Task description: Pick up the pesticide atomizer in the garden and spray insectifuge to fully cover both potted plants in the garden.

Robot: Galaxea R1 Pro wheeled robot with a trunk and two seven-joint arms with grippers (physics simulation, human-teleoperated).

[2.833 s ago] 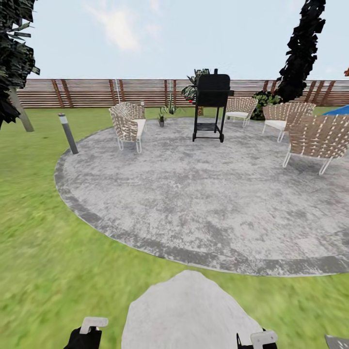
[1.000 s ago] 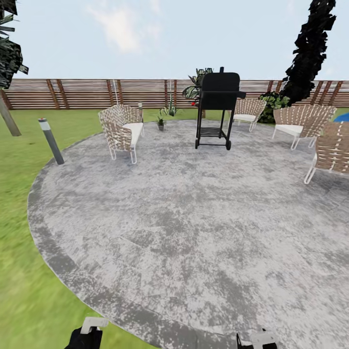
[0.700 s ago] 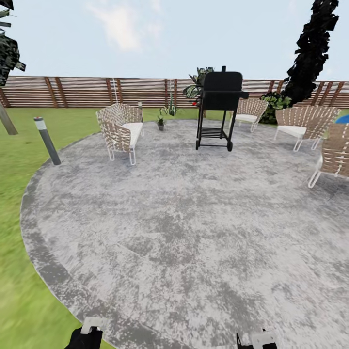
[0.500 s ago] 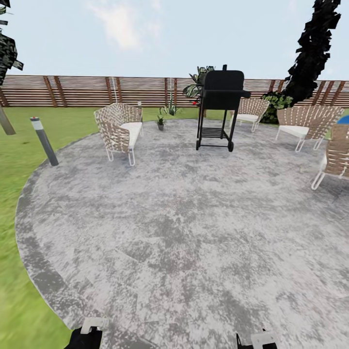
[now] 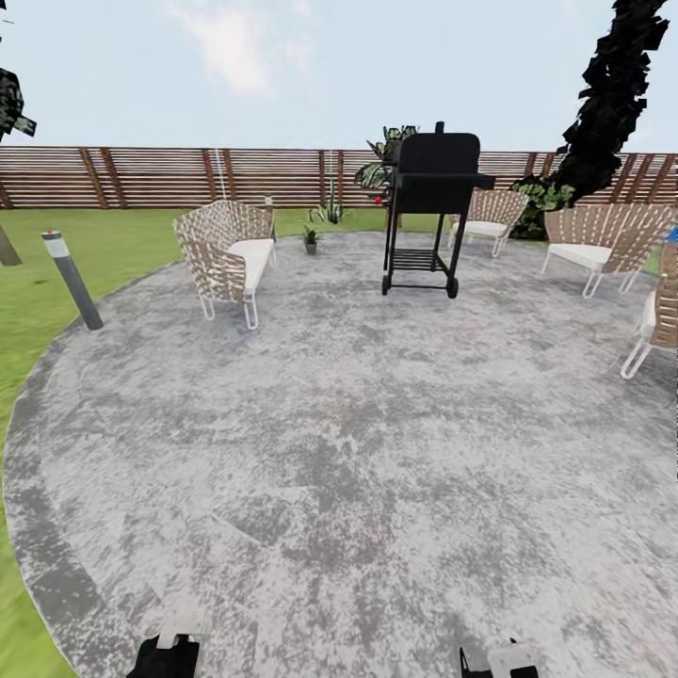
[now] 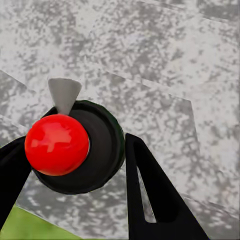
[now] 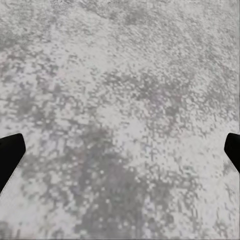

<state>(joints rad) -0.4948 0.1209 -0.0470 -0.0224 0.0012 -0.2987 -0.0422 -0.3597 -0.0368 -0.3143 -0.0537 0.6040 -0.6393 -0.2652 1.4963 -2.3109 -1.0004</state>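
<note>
While the robot stands on the round grey patio (image 5: 358, 424), its left claw (image 6: 75, 165) grips the pesticide atomizer (image 6: 75, 147), black fingers (image 6: 150, 195) flanking the dark bottle under its red cap. Its right claw (image 7: 120, 150) hangs spread wide and holding nothing above the stone. Beyond the black grill (image 5: 428, 212), one small potted plant (image 5: 310, 235) sits by a woven chair (image 5: 224, 256).

The barbecue grill (image 5: 428, 212) stands at the patio's (image 5: 358, 443) far side, a woven chair (image 5: 224, 256) to its left, more chairs (image 5: 603, 240) to its right, a small potted plant (image 5: 310, 237) between chair and grill, the fence (image 5: 169, 176) behind, a bollard light (image 5: 72, 279) on the patio's edge at left
</note>
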